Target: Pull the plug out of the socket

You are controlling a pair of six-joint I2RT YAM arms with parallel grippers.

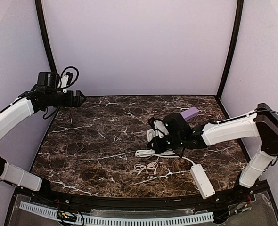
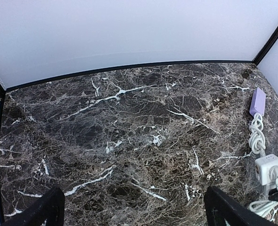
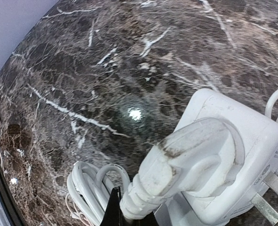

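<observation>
- We found no legible text, brand, number or sign in any of the three views.
- On the socket (image 3: 259,136), in the right wrist view, we noted a small patch of grey print on the side face at the right edge. The lines were too fine and blurred to read.
- The plug (image 3: 195,160) showed dark smudges only, not lettering.
- The power strip (image 1: 202,181) and the purple block (image 1: 191,113) appeared too small in the top view to make out any marking.
</observation>
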